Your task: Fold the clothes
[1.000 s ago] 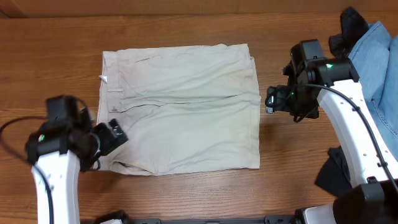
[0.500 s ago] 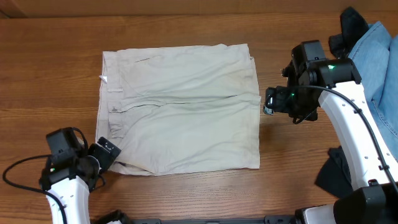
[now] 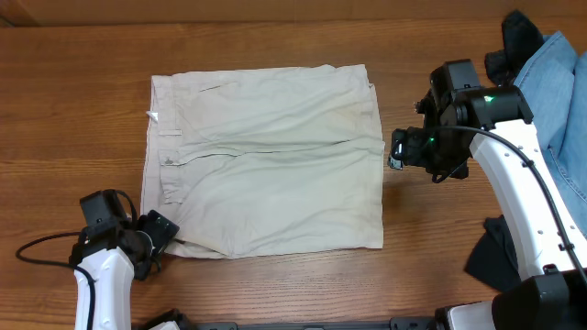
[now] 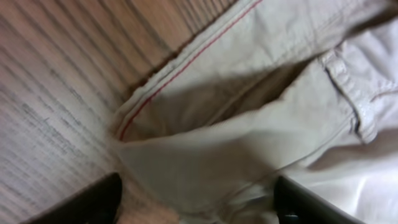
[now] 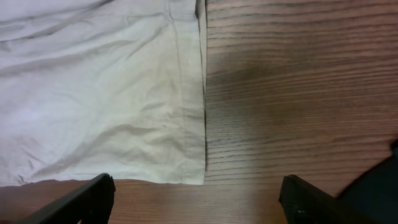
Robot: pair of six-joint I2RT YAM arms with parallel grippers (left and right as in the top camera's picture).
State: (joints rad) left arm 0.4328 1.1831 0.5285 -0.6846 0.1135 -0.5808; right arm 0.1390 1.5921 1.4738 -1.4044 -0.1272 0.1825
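the cream trousers lie flat and folded in the middle of the wooden table. the left gripper is low at their near left corner. its fingers are wide apart with the cloth corner between them, not pinching it. the right gripper is just beside the right edge of the trousers, wide open and holding nothing.
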